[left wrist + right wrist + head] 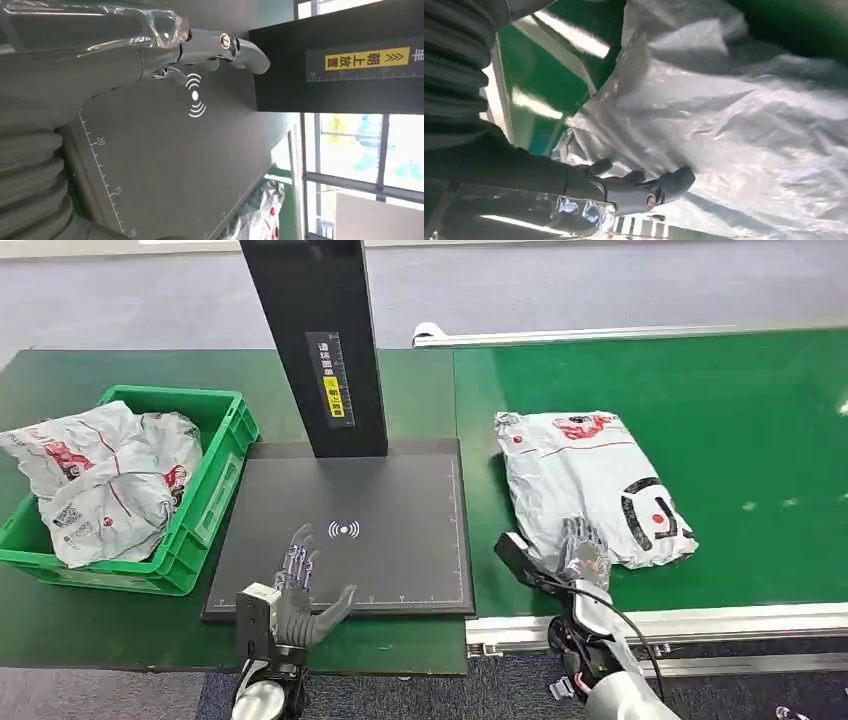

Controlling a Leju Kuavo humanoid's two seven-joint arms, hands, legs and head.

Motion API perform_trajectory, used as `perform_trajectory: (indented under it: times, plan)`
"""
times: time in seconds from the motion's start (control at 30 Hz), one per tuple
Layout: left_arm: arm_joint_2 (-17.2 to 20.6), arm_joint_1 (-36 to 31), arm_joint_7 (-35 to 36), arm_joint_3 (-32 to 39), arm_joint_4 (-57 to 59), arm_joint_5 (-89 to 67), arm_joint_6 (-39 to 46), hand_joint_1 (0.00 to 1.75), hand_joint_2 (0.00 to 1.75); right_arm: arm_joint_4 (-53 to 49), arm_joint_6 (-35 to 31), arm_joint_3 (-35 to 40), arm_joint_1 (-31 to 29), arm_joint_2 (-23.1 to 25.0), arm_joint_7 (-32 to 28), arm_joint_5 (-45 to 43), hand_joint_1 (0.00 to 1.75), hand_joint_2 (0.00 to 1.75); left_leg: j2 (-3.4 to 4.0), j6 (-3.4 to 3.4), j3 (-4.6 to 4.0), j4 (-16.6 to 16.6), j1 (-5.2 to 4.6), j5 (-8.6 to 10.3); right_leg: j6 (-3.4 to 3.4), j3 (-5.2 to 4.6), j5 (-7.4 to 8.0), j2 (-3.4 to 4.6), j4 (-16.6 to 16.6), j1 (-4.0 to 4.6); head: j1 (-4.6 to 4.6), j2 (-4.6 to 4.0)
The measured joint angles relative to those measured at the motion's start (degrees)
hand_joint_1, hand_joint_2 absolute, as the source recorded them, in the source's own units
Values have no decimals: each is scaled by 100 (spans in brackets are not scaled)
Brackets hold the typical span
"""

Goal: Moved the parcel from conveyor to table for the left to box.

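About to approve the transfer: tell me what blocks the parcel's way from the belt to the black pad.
Nothing visible does. The parcel lies on the green conveyor under the right hand, beside the black pad. The black post stands at the pad's far edge; the left hand hovers over its near corner.

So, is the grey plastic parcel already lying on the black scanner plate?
No, the grey plastic parcel lies on the green conveyor belt, beside the black scanner plate.
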Motion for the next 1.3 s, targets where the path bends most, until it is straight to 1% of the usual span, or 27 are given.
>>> perform_trajectory:
  times: [0.03,0.13,0.4,0.6,0.7,0.73,0.77,0.83,0.87,0.9,0.93,1.0,1.07,1.17,1.3]
  plan:
    - [0,-2,7,0,0,2,7,0,175,15,-15,-20,-1,4,96,2,175,175,0,0,2,0,0,0,0,2,0,0,0,0,0,2]
    - [0,-8,29,-4,0,5,18,0,175,61,-48,-83,16,15,232,-28,175,175,0,0,6,0,0,0,0,7,0,-1,0,0,0,0]
    - [0,-16,55,-31,-2,-6,22,0,175,96,-415,-326,224,50,-290,-361,175,175,-3,0,6,0,0,-1,0,6,0,0,0,-1,0,0]
    - [-2,-16,55,-48,-2,-15,24,0,175,96,-391,-420,234,55,-378,-413,175,175,-3,-1,6,-1,1,-1,-1,4,-2,0,0,1,0,0]
    - [0,-17,55,-50,0,-13,22,0,175,96,-393,-477,250,61,-533,-551,175,175,-3,-1,6,-1,0,-1,0,5,-2,0,0,0,0,0]
    - [0,-17,55,-50,0,-13,24,0,175,96,-396,-516,257,70,-711,-709,175,175,-3,-1,5,-1,0,-1,0,6,-2,0,0,0,2,0]
    - [0,-17,50,-50,0,-15,44,0,175,92,-393,-591,266,90,-1042,-1000,175,175,-3,-1,5,-1,0,-1,0,6,-2,0,0,0,2,0]
    - [2,-15,13,-46,-2,-39,168,0,175,-34,-307,-797,347,175,-2034,-1871,175,175,2,-1,2,-1,0,-1,0,7,-1,1,1,0,2,0]
    - [9,-10,-9,-42,-6,-57,247,0,175,-221,-193,-885,438,251,-2524,-2349,175,175,3,-1,3,-1,0,-1,0,6,-1,1,1,1,2,0]
    - [20,7,-28,-22,-32,-81,334,0,175,-572,-32,-896,610,347,-2835,-2802,175,175,1,-1,2,-1,1,-1,0,5,-1,1,1,1,0,2]
    - [35,46,-44,2,-96,-105,393,0,175,-1003,136,-857,840,437,-2915,-3134,175,175,-4,-1,2,-1,1,-1,-1,3,-3,-1,1,2,0,0]
    - [66,149,-57,79,-254,-138,455,0,175,-2149,510,-655,1301,545,-2652,-3693,175,175,-8,-3,-4,-3,2,-3,-2,-1,-7,-4,1,3,-2,0]
    - [100,228,-57,159,-393,-144,457,0,175,-3025,633,-418,1599,571,-2428,-3868,175,175,-7,-4,-8,-4,2,-4,-3,-7,-9,-3,2,4,0,0]
    - [133,273,-57,219,-500,-188,448,0,175,-3800,627,-219,1853,560,-2373,-4017,175,175,1,-5,-9,-5,1,-5,-3,-7,-9,-1,1,3,0,0]
    - [140,294,-57,258,-571,-197,437,0,175,-4254,610,-68,1998,560,-2391,-4085,175,175,-4,-4,-8,-4,0,-5,-1,-4,-7,-3,1,0,2,0]
